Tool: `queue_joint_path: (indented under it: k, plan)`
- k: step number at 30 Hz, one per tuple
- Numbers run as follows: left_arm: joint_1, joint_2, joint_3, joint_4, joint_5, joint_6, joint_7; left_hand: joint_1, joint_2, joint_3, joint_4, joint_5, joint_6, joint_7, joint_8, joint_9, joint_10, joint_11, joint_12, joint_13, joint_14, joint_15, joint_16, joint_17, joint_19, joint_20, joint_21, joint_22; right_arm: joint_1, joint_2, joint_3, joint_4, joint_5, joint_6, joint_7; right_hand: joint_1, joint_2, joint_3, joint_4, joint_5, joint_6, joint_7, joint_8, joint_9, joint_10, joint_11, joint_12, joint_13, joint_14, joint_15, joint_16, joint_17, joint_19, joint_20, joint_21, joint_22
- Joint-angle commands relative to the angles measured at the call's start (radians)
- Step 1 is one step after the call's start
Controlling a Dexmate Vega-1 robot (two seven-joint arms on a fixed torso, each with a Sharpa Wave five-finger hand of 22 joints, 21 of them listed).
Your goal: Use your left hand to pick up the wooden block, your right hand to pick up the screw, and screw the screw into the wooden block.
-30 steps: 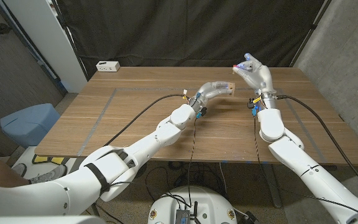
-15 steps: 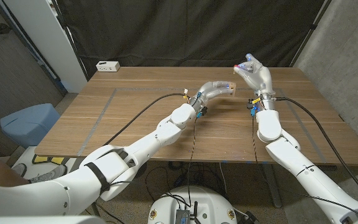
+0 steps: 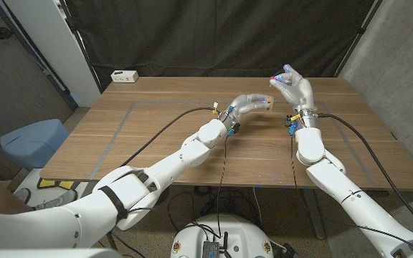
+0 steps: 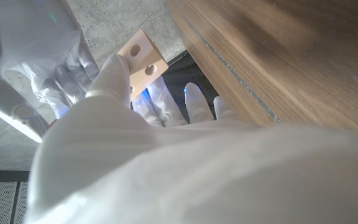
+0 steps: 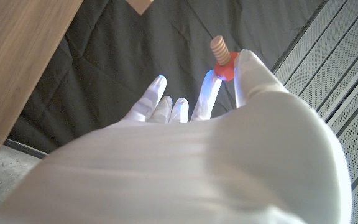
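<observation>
Slowly the right hand has edged toward the block over the past second, drifting a little to the robot's left and closing some of the gap, while the left hand has kept its place above the bench. That, I judge, means both pickups are done and the task is at the lining-up stage, with the threading itself not yet begun. The left hand grips the block, raised clear of the bench near its middle; the right hand pinches the screw between thumb and a fingertip, its other fingers spread loosely. Block and screw are near each other but still apart. In the left wrist view the block is pale, smooth wood with two round holes in one face. In the right wrist view the screw has a red head and a tan, ridged shank that points away from the palm. Which hole the screw is aimed at I cannot tell. A white box sits at the bench's far left corner.
</observation>
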Motion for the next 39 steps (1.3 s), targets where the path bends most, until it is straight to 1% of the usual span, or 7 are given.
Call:
queue_joint_path:
  k: [1,19,26,31,39]
  plan:
    - [-0.006,-0.006,0.002,0.013,-0.005,0.0,-0.01,0.003,0.008,0.002,0.004,0.007,0.087,0.004,0.014,0.003,0.011,0.0,0.003,0.023,0.007,-0.072,0.0,0.004,-0.004,0.005,-0.002,0.005,0.003,-0.003,-0.003,0.016,0.012,0.0,0.009,0.008,0.006,0.009,-0.001,0.006,0.0,-0.005,0.002,0.005,-0.005,-0.002,0.0,0.001,-0.001,-0.08,-0.006,0.001,-0.004,-0.083,-0.003,0.001]
    - [-0.02,-0.017,0.005,0.043,-0.004,-0.011,-0.018,0.004,0.009,0.0,0.004,0.007,0.088,0.005,0.014,0.003,0.013,0.0,0.0,0.025,0.007,-0.071,-0.001,0.004,-0.004,0.005,-0.002,0.005,0.01,-0.003,-0.006,0.038,0.029,0.003,0.015,0.004,0.004,0.011,0.0,0.008,-0.002,-0.003,0.003,-0.003,-0.005,-0.005,0.002,0.001,-0.003,-0.081,-0.006,0.001,-0.005,-0.082,-0.001,0.001]
    - [-0.022,-0.018,0.008,0.043,-0.003,-0.008,-0.022,0.004,0.01,-0.001,0.004,0.007,0.086,0.004,0.014,0.004,0.014,0.0,-0.001,0.026,0.007,-0.071,-0.002,0.004,-0.004,0.005,-0.002,0.005,0.011,-0.001,-0.008,0.048,0.033,0.009,0.014,0.002,0.004,0.012,0.0,0.008,-0.002,-0.003,0.004,-0.005,-0.006,-0.004,0.002,0.001,-0.004,-0.081,-0.006,0.001,-0.006,-0.081,-0.001,0.001]
    - [-0.019,-0.016,0.009,0.035,-0.001,-0.006,-0.022,0.004,0.011,-0.001,0.004,0.007,0.085,0.003,0.013,0.004,0.014,0.0,-0.003,0.027,0.007,-0.071,-0.002,0.004,-0.005,0.006,-0.002,0.005,0.009,-0.002,-0.007,0.047,0.037,0.009,0.014,0.002,0.003,0.013,0.0,0.009,-0.002,-0.005,0.006,-0.005,-0.007,-0.004,0.002,0.001,-0.004,-0.08,-0.006,0.001,-0.006,-0.081,-0.001,0.001]
    - [-0.006,-0.002,0.011,0.0,0.005,0.011,-0.014,0.005,0.011,-0.002,0.004,0.007,0.085,0.004,0.013,0.004,0.014,0.0,-0.004,0.027,0.008,-0.071,-0.002,0.004,-0.005,0.007,-0.002,0.005,0.001,-0.004,-0.006,0.045,0.04,0.008,0.013,0.001,0.004,0.015,0.0,0.009,-0.002,-0.006,0.008,-0.006,-0.007,-0.002,0.003,0.001,-0.005,-0.079,-0.006,0.002,-0.006,-0.081,0.0,0.001]
